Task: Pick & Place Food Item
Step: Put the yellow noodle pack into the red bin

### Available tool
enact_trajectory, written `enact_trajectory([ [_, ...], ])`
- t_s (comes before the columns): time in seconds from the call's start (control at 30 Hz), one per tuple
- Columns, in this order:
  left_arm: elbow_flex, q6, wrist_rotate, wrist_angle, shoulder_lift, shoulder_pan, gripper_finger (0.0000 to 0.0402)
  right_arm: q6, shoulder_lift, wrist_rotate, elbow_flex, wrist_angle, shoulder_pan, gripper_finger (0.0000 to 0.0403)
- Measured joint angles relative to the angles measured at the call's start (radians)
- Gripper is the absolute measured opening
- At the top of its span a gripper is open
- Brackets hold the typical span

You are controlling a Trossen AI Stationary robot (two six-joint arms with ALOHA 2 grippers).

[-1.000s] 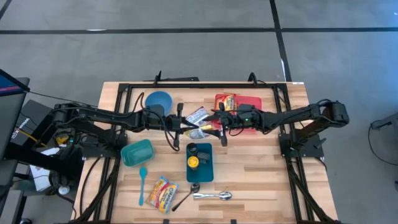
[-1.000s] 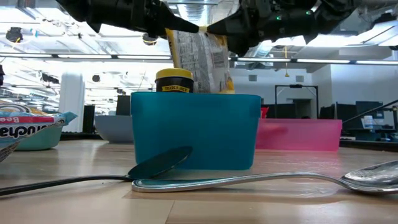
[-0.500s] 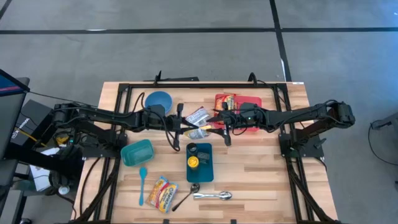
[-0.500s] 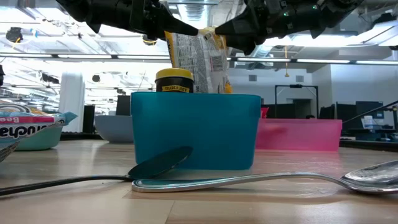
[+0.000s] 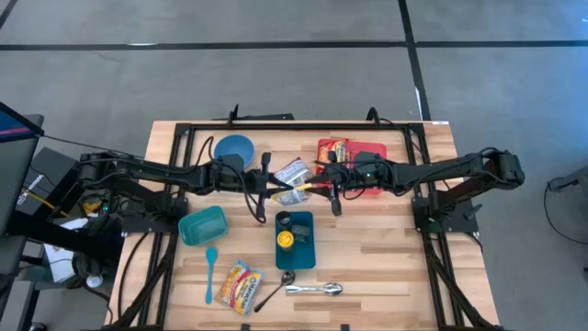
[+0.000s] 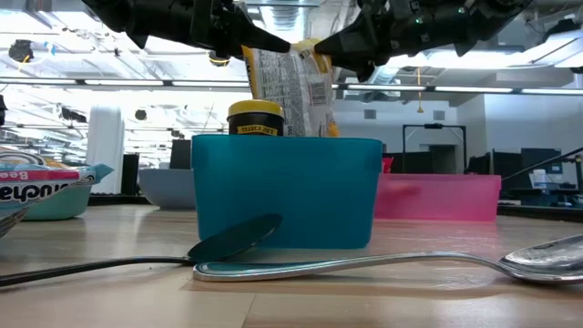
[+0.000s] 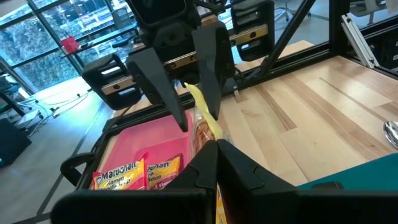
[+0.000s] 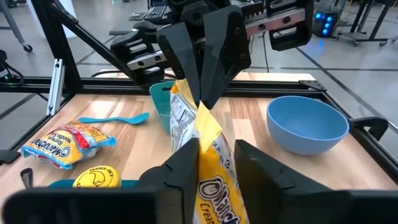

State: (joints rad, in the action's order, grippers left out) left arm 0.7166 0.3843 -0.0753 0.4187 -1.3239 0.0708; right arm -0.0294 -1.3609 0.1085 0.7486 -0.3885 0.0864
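Wooden slat table — left claw pinching one crinkly foil packet, right claw closing on it.

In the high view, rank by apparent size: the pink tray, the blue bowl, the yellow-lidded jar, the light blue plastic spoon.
1. Pink tray, partly hidden by the right arm, yet largest.
2. Blue bowl.
3. Light blue plastic spoon: longer than the jar but thin.
4. Yellow-lidded jar, smallest.
The overhead camera sees all four from a similar distance.

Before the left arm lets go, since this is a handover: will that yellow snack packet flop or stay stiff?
Probably floppy: the yellow snack packet hangs slack below the left gripper. Likely light, as a corner pinch carries it. Its glossy film may slip.
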Motion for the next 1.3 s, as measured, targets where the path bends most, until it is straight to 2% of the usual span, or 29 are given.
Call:
enact_trajectory([
  [0.47,0.000,0.000,0.000,0.002,0.001,0.000,0.0009,0.003,0.000,0.000,0.000,0.012,0.000,0.0004],
  [0.6,0.000,0.000,0.000,0.003,0.001,-0.001,0.0035,0.003,-0.001,0.000,0.000,0.017,0.001,0.0004],
  [0.8,0.000,-0.003,0.001,0.003,0.001,-0.001,0.0107,0.003,-0.001,-0.003,0.000,0.017,0.001,0.0001],
  [0.97,0.000,-0.033,0.054,-0.005,0.010,0.000,0.0159,0.000,-0.001,-0.034,0.000,0.032,0.002,0.0001],
  [1.1,0.001,-0.065,0.061,-0.021,0.034,0.000,0.0178,-0.005,-0.001,-0.064,0.000,0.057,0.002,0.0001],
  [1.3,0.002,-0.105,0.061,-0.094,0.091,0.000,0.0181,-0.005,0.010,-0.081,0.000,0.075,0.023,0.0000],
])
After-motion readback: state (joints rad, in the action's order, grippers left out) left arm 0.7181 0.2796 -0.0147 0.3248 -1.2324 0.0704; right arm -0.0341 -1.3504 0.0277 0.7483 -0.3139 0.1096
